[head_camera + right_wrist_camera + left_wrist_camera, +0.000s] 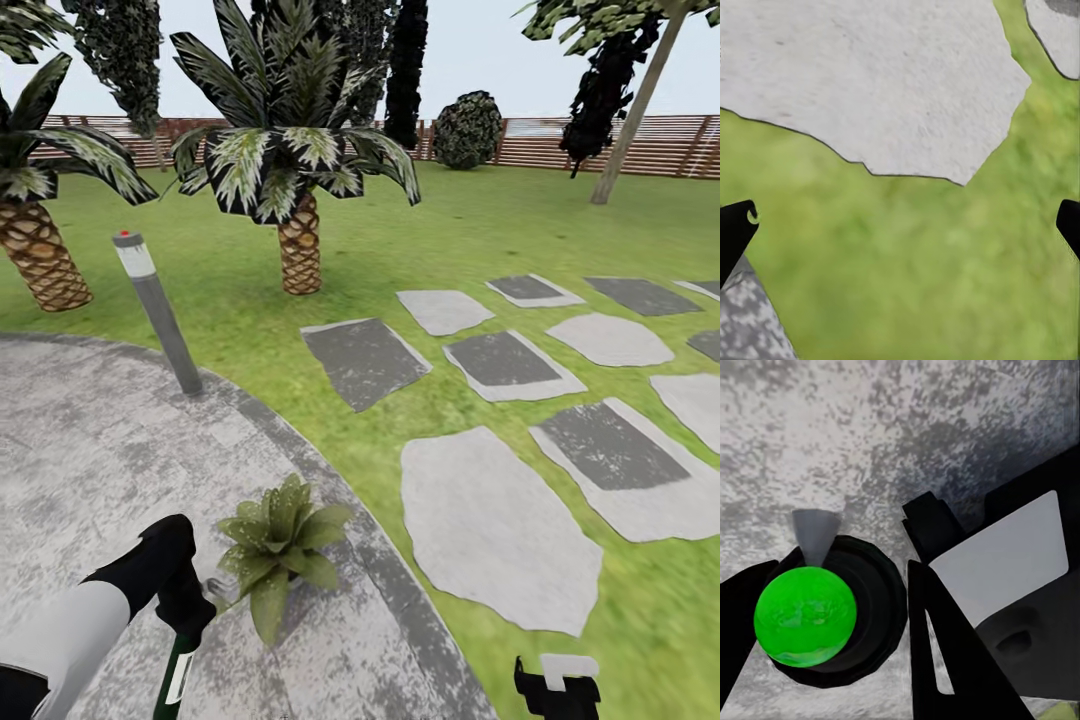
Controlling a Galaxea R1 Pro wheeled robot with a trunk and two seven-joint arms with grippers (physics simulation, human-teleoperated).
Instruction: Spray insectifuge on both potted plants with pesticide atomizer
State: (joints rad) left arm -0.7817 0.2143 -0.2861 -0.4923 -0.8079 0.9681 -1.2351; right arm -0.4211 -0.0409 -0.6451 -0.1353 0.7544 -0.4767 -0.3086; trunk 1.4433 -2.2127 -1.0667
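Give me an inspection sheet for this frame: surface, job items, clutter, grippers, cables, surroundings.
Surface: round grey paved patch bordered by lawn with flat stepping stones.
Job's things: pesticide atomizer held in the left gripper, dark green body with white label; one potted plant on the paving just beside it.
Clutter: grey post with a red top at the patch edge.
Grippers: left shut on the atomizer; right gripper open over grass, fingers wide apart.
Cables: nothing seen.
Surroundings: palms, trees, a bush, brown slatted fence.

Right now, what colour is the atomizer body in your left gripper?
Dark green atomizer, with a white label, in the left gripper; head view shows it best.
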